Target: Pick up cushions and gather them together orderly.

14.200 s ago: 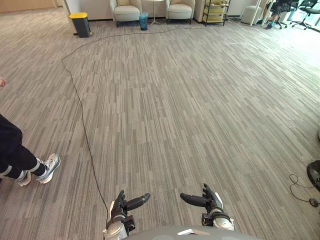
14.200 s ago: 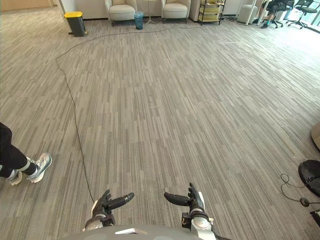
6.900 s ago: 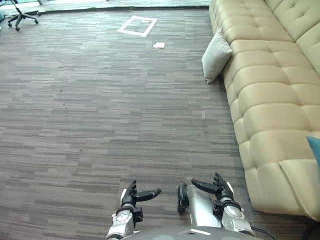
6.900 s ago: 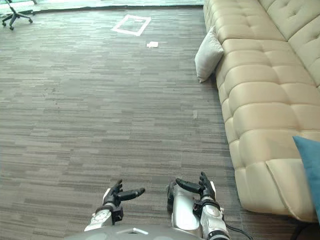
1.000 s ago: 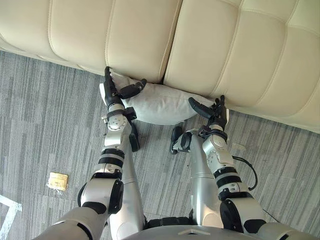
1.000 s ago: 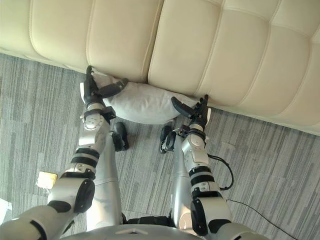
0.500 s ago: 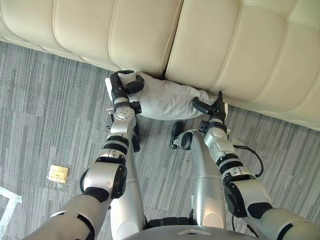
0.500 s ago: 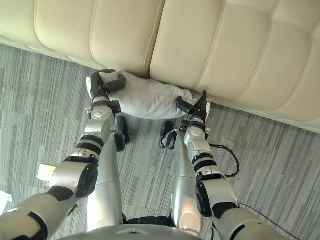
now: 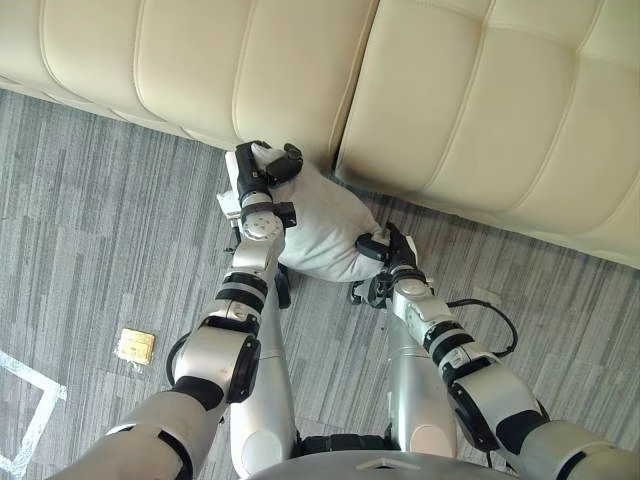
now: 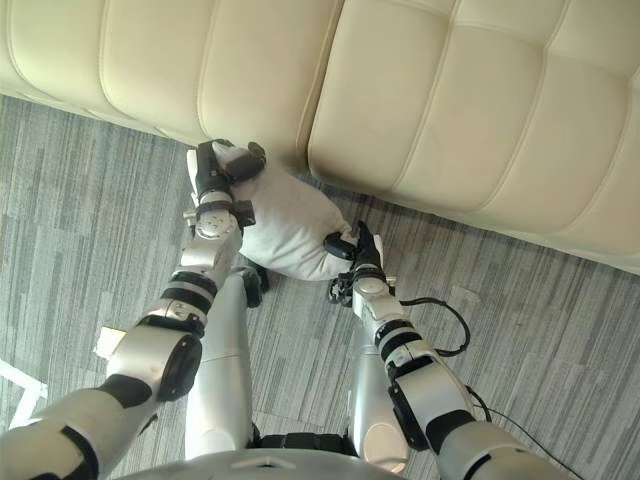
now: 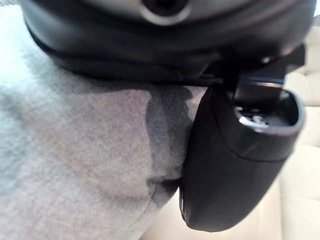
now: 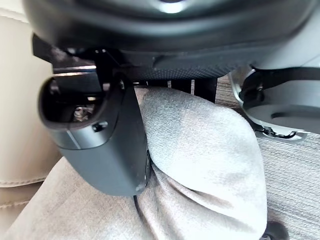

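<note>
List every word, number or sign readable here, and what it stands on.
None readable. The light grey fabric cushion, the cream leather sofa and the grey striped carpet bear no print; the small yellowish card on the carpet is too small to read.

Sofa [image 9: 450,110] across the far side, cushion [image 9: 320,225] against its base, left hand [image 9: 262,170] at the cushion's far left corner, right hand [image 9: 390,250] at its near right end, tag [image 9: 133,345] on the floor [image 9: 100,220] near left.

A lounge-like room: a long cream padded sofa [image 9: 450,110] stands on grey striped office-style carpet [image 9: 90,230].
</note>
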### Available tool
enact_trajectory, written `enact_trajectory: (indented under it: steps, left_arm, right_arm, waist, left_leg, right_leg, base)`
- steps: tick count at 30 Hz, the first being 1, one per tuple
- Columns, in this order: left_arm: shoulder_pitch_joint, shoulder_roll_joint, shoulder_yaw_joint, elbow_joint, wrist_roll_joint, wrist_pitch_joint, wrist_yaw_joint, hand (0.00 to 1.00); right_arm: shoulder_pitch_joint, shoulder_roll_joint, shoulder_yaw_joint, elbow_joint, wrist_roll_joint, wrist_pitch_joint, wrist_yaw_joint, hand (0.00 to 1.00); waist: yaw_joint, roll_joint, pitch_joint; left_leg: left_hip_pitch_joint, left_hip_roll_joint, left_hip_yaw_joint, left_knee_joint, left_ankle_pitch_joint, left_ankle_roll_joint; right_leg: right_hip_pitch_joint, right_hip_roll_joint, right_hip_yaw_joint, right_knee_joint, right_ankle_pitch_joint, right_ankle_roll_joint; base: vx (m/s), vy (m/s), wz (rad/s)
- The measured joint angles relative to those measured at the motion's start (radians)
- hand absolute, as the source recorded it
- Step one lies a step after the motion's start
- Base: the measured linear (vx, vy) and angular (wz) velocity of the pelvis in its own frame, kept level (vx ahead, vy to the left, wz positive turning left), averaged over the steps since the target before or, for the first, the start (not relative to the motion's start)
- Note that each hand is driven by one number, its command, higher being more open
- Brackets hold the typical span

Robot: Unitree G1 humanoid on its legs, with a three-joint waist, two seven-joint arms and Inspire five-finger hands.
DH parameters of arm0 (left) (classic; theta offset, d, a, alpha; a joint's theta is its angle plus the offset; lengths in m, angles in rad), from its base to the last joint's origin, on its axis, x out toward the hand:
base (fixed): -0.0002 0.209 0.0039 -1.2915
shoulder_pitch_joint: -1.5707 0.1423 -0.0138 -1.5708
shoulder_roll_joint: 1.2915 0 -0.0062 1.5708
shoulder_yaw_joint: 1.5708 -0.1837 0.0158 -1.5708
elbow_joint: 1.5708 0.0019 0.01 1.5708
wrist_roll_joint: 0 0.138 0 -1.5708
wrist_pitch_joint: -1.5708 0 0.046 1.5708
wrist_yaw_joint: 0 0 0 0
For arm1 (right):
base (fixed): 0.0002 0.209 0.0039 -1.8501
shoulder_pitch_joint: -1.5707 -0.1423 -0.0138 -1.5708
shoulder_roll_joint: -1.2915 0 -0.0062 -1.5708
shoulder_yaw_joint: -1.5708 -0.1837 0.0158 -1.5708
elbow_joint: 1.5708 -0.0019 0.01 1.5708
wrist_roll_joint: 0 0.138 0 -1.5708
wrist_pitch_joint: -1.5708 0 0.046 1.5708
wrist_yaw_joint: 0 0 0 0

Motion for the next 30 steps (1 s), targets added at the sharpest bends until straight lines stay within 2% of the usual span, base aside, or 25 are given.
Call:
enact_trajectory:
  steps: [2,5,6,9,11,14,19,20,21,22,23,25,26,27,28,30]
  left_arm:
    - [0.056,0.003,-0.001,-0.117,0.000,-0.004,0.006,0.00]
    - [0.106,0.003,0.000,-0.193,0.000,-0.006,0.013,0.00]
    - [0.172,0.002,0.001,-0.259,0.000,-0.010,0.018,0.00]
    - [0.276,-0.003,0.001,-0.339,0.000,-0.026,0.019,0.00]
    - [0.308,-0.004,-0.004,-0.346,0.000,-0.026,0.019,0.00]
    - [0.413,0.010,-0.059,-0.376,-0.014,-0.027,0.019,0.00]
    - [0.547,0.020,-0.103,-0.476,-0.063,-0.030,0.004,0.00]
    - [0.573,0.020,-0.113,-0.485,-0.075,-0.035,0.003,0.00]
    - [0.631,0.024,-0.136,-0.513,-0.098,-0.037,-0.001,0.00]
    - [0.637,0.024,-0.137,-0.517,-0.098,-0.037,-0.002,0.00]
    - [0.673,0.024,-0.144,-0.541,-0.103,-0.047,-0.007,0.00]
    - [0.703,0.027,-0.167,-0.558,-0.119,-0.059,-0.016,0.00]
    - [0.720,0.028,-0.170,-0.561,-0.122,-0.063,-0.022,0.00]
    - [0.733,0.028,-0.172,-0.561,-0.127,-0.068,-0.025,0.00]
    - [0.737,0.028,-0.172,-0.561,-0.127,-0.069,-0.026,0.00]
    - [0.765,0.028,-0.183,-0.561,-0.127,-0.069,-0.028,0.00]
  right_arm:
    - [0.057,0.000,-0.004,-0.148,-0.016,0.007,-0.034,0.00]
    - [0.118,0.000,-0.022,-0.289,-0.053,0.013,-0.055,0.00]
    - [0.170,0.000,-0.041,-0.392,-0.093,0.020,-0.061,0.00]
    - [0.238,0.000,-0.063,-0.525,-0.169,0.020,-0.065,0.00]
    - [0.258,0.000,-0.074,-0.553,-0.194,0.020,-0.065,0.00]
    - [0.308,-0.001,-0.081,-0.578,-0.252,0.020,-0.065,0.00]
    - [0.389,-0.001,-0.079,-0.645,-0.288,0.020,-0.062,0.00]
    - [0.407,-0.002,-0.079,-0.657,-0.288,0.020,-0.061,0.00]
    - [0.435,-0.003,-0.077,-0.670,-0.309,0.020,-0.058,0.00]
    - [0.437,-0.003,-0.076,-0.672,-0.310,0.020,-0.058,0.00]
    - [0.446,-0.003,-0.076,-0.679,-0.322,0.020,-0.056,0.00]
    - [0.460,-0.008,-0.076,-0.703,-0.337,0.020,-0.055,0.00]
    - [0.461,-0.008,-0.076,-0.703,-0.344,0.020,-0.052,0.00]
    - [0.461,-0.010,-0.076,-0.703,-0.345,0.020,-0.048,0.00]
    - [0.462,-0.011,-0.076,-0.703,-0.344,0.020,-0.046,0.00]
    - [0.476,-0.018,-0.076,-0.703,-0.344,0.020,-0.031,0.00]
  waist:
    - [0.004,0.001,-0.001]
    - [0.013,0.001,-0.001]
    - [0.015,0.002,-0.005]
    - [0.016,0.002,-0.007]
    - [0.015,0.001,-0.010]
    - [0.012,0.000,-0.012]
    - [0.010,-0.005,-0.017]
    - [0.006,-0.007,-0.025]
    - [-0.011,-0.011,-0.065]
    - [-0.012,-0.013,-0.068]
    - [-0.013,-0.024,-0.095]
    - [-0.014,-0.031,-0.115]
    - [-0.013,-0.034,-0.130]
    - [-0.015,-0.034,-0.136]
    - [-0.015,-0.034,-0.136]
    - [-0.016,-0.035,-0.137]
  left_leg:
    - [0.061,0.003,0.003,-0.033,-0.001,-0.001]
    - [0.131,0.005,0.015,-0.076,0.000,-0.001]
    - [0.184,0.006,0.027,-0.105,0.000,-0.001]
    - [0.278,-0.006,0.043,-0.167,0.003,-0.004]
    - [0.320,-0.011,0.050,-0.201,0.007,-0.005]
    - [0.451,-0.038,0.065,-0.326,0.032,-0.008]
    - [0.563,-0.052,0.072,-0.406,0.036,-0.007]
    - [0.592,-0.057,0.073,-0.423,0.036,-0.007]
    - [0.632,-0.067,0.077,-0.460,0.035,-0.005]
    - [0.635,-0.067,0.078,-0.464,0.035,-0.005]
    - [0.654,-0.069,0.095,-0.483,0.032,-0.002]
    - [0.690,-0.071,0.114,-0.486,0.010,0.005]
    - [0.705,-0.071,0.122,-0.480,-0.011,0.008]
    - [0.723,-0.070,0.129,-0.461,-0.037,0.012]
    - [0.729,-0.070,0.133,-0.455,-0.044,0.014]
    - [0.784,-0.064,0.155,-0.415,-0.100,0.024]
  right_leg:
    - [0.064,0.009,-0.002,-0.043,0.007,0.006]
    - [0.128,0.018,0.005,-0.089,0.017,0.009]
    - [0.178,0.025,0.009,-0.124,0.024,0.011]
    - [0.261,0.027,0.017,-0.179,0.029,0.018]
    - [0.297,0.028,0.020,-0.205,0.032,0.023]
    - [0.398,0.028,0.039,-0.294,0.050,0.037]
    - [0.493,0.044,0.066,-0.379,0.073,0.058]
    - [0.519,0.045,0.073,-0.393,0.075,0.062]
    - [0.550,0.042,0.077,-0.424,0.081,0.071]
    - [0.553,0.042,0.079,-0.427,0.081,0.072]
    - [0.558,0.043,0.094,-0.439,0.087,0.082]
    - [0.586,0.042,0.108,-0.451,0.088,0.091]
    - [0.589,0.041,0.119,-0.442,0.089,0.109]
    - [0.588,0.033,0.124,-0.405,0.091,0.135]
    - [0.587,0.030,0.123,-0.391,0.091,0.140]
    - [0.583,0.010,0.118,-0.269,0.100,0.167]
  base:
    - [0.05,0.065,-0.02]
    - [0.07,0.058,-0.09]
    - [0.08,0.053,-0.09]
    - [0.10,0.049,-0.06]
    - [0.07,0.016,-0.01]
    - [0.11,0.019,-0.07]
    - [0.14,0.039,-0.22]
    - [0.16,0.051,-0.22]
    - [0.17,0.056,-0.16]
    - [0.17,0.074,-0.23]
    - [0.15,0.076,-0.29]
    - [0.12,0.078,-0.36]
    - [0.09,0.126,-0.41]
    - [0.08,0.135,-0.39]
    - [0.05,0.118,-0.35]
    - [0.04,0.082,-0.31]
